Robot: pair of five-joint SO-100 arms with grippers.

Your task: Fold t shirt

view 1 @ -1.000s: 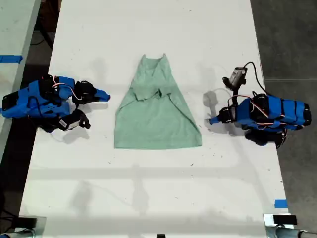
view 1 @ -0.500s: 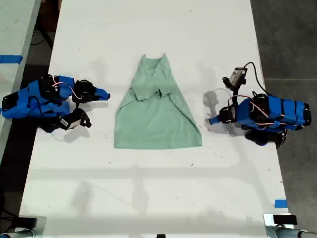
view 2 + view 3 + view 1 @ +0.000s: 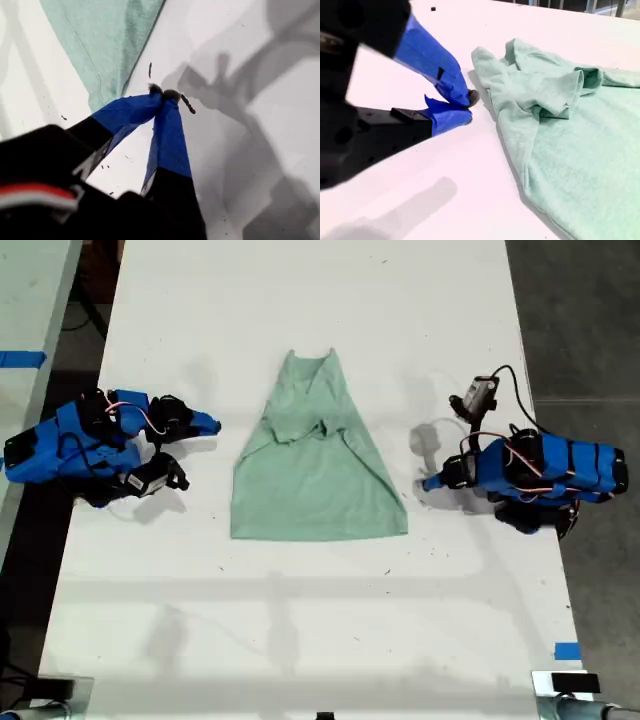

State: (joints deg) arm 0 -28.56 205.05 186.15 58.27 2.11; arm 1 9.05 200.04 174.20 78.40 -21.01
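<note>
The pale mint-green t shirt (image 3: 315,470) lies flat in the middle of the white table (image 3: 300,630), both sleeves folded in so it tapers toward the collar at the far end. My first gripper (image 3: 427,483) rests at the exterior view's right, a short way off the shirt's side edge. Its blue fingertips are shut on nothing (image 3: 165,93), and a hem corner of the shirt (image 3: 100,40) lies just beyond them. My second gripper (image 3: 212,424) sits at the exterior view's left, shut and empty (image 3: 469,107), beside the shirt (image 3: 570,140) without touching it.
A strip of blue tape (image 3: 566,651) marks the table edge at the exterior view's lower right. A second pale surface with blue tape (image 3: 20,360) stands past a dark gap at the exterior view's left. Dark floor runs along the exterior view's right.
My second gripper has drifted slightly toward the far end of the table. The shirt and my first arm have not moved.
</note>
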